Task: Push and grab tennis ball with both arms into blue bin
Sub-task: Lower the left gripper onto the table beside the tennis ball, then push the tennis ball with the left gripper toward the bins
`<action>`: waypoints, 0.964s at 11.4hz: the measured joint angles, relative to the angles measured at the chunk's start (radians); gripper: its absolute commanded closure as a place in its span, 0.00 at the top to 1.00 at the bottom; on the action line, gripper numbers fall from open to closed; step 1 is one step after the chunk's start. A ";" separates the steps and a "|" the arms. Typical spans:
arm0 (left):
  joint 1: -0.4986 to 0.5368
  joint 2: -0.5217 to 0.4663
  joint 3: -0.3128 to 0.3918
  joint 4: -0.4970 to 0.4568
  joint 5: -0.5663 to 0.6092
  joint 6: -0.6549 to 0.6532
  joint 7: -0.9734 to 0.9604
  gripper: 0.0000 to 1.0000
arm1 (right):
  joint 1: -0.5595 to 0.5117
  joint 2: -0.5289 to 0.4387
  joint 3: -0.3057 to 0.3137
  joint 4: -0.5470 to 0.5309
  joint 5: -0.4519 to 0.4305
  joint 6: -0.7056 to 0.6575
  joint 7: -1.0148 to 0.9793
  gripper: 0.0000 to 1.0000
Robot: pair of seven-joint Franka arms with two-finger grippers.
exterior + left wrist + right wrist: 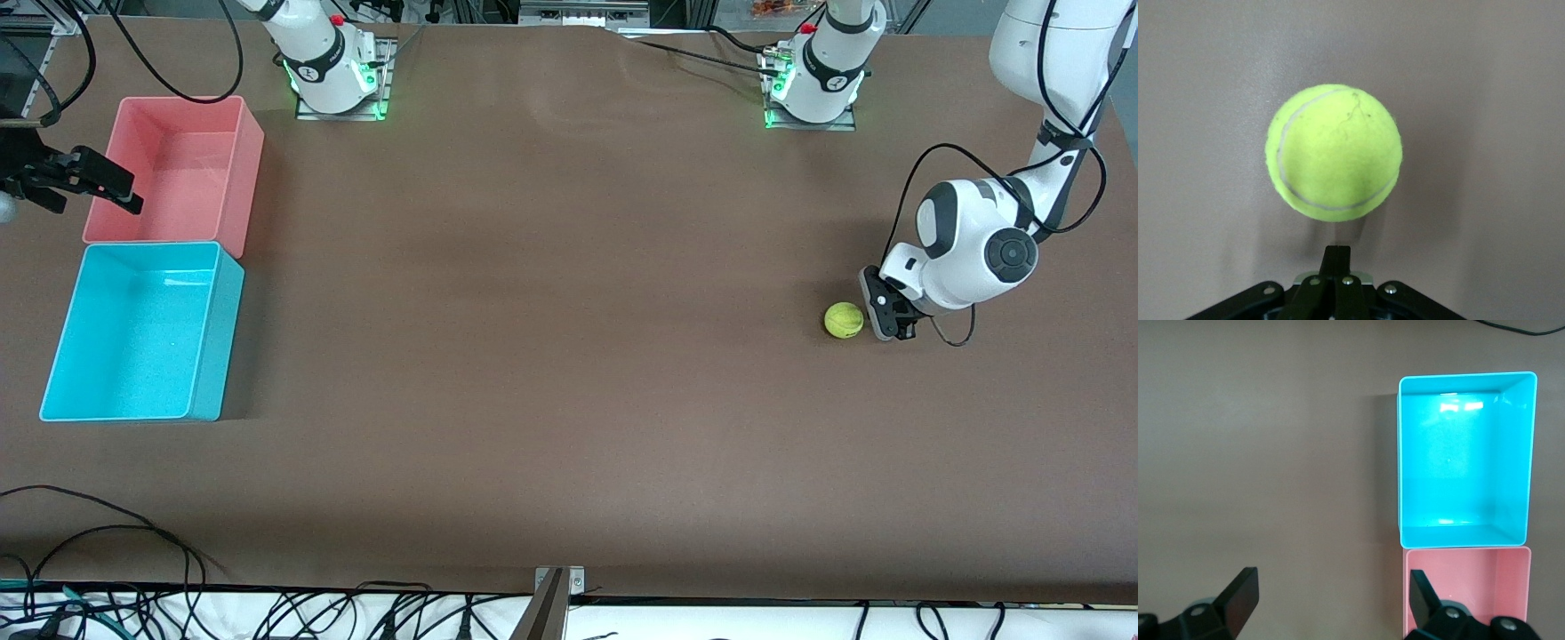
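Front view: smooth brown matte table (551, 356), cables along its edges. Fuzzy yellow-green tennis ball (844, 320) near left arm's end, touching clenched left gripper (880, 311). Glossy rectangular blue bin (133, 333) touching pink bin (178, 169) at right arm's end; right gripper (111, 188) spread wide, waiting above pink bin.

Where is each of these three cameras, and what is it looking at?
Front view: high across the table, facing both arms' bases; left gripper beside the tennis ball.
Left wrist view: on the left arm, looking at the ball past shut fingers.
Right wrist view: above the blue bin and pink bin, fingers open.
Front and right wrist share the bins.
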 measured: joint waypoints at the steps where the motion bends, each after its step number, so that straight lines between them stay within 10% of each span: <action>1: 0.000 0.005 0.000 0.005 0.000 0.000 0.000 0.00 | 0.000 0.000 0.000 0.000 0.000 0.000 0.000 1.00; 11: 0.000 0.009 0.000 0.015 0.000 0.001 -0.001 0.00 | -0.001 0.000 -0.001 0.000 0.000 0.000 0.000 1.00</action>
